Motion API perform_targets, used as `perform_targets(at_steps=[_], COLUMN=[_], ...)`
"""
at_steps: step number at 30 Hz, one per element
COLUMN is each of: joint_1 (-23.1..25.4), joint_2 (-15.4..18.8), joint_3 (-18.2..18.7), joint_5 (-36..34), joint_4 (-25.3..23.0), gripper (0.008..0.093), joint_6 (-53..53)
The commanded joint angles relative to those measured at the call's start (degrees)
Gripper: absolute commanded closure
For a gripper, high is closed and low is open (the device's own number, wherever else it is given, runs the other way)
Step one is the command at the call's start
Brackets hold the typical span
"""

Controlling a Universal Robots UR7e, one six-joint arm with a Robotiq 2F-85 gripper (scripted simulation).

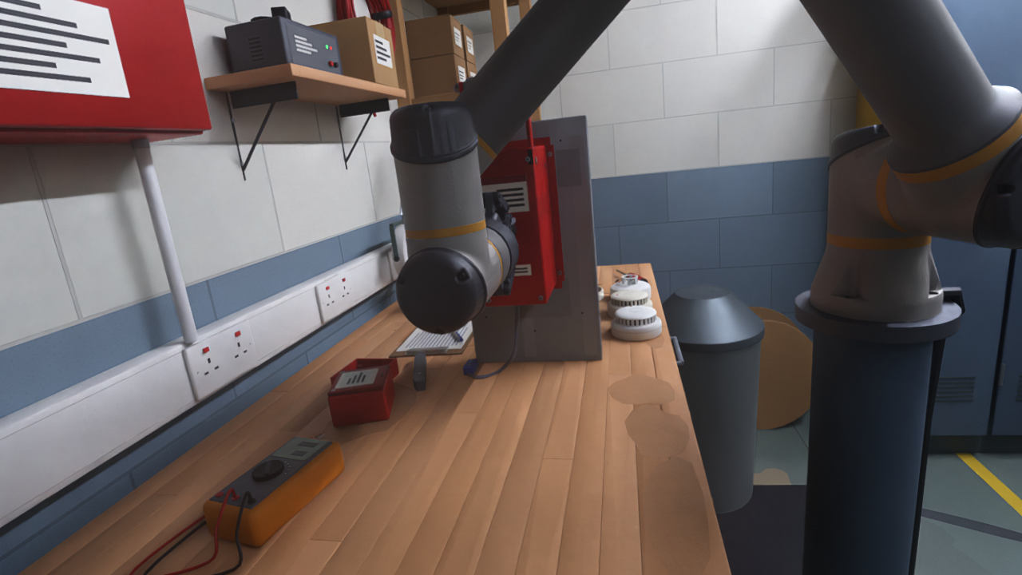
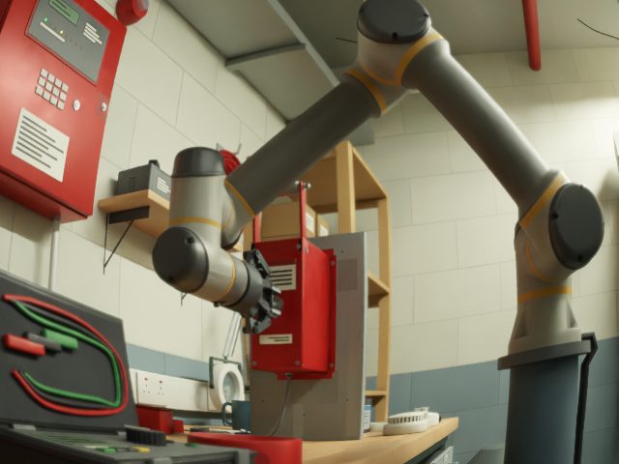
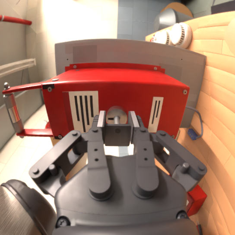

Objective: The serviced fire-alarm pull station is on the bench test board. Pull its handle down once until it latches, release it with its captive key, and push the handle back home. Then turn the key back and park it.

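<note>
The red pull station (image 3: 114, 98) (image 2: 292, 304) (image 1: 525, 222) is bolted to the upright grey test board (image 2: 332, 334) (image 1: 561, 243), and its handle (image 3: 13, 113) sticks up above the top of the box on two red arms. My gripper (image 3: 116, 121) (image 2: 267, 299) is at the station's front face, and its two finger pads are clamped on the flat grey head of the captive key (image 3: 117, 133). The key's shaft runs into the round lock (image 3: 116, 116) in the middle of the face.
A grey bin (image 1: 715, 386) stands off the bench's right edge. White smoke detectors (image 1: 632, 311) sit in a row beside the board, with a spare red call point (image 1: 361, 390), a clipboard (image 1: 432, 340) and an orange multimeter (image 1: 275, 486) on the bench nearer the wall.
</note>
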Motion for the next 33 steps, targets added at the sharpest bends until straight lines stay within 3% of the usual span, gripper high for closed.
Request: perform_targets(at_steps=[1,10,33], joint_1=[0.0,0.0,0.0], joint_2=[0.0,0.0,0.0], joint_3=[0.0,0.0,0.0], joint_5=[0.0,0.0,0.0], joint_4=[0.0,0.0,0.0], gripper=[0.0934,0.0929,0.0469], joint_6=[0.0,0.0,0.0])
